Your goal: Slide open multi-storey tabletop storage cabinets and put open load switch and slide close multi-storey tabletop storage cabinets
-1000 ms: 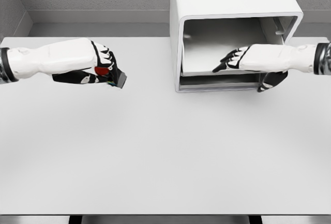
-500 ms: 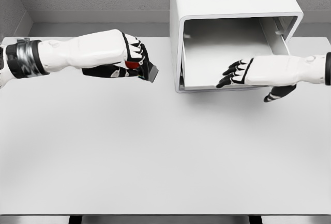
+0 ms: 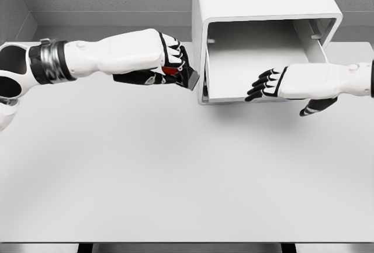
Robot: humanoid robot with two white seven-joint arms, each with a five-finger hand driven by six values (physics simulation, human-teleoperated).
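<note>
Left hand [image 3: 166, 63] clenched around load switch [image 3: 178, 73], red part visible, held above bench [image 3: 175, 171] just at 9 o'clock of open cabinet [image 3: 263, 7]. Right hand [image 3: 274, 85] fingers spread, empty, at drawer [image 3: 245, 60] front edge.

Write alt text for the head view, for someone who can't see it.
The robot's left hand carries a dark load switch with a red part to the left edge of an open white cabinet on a white table. The right hand hovers open at the cabinet's front.
</note>
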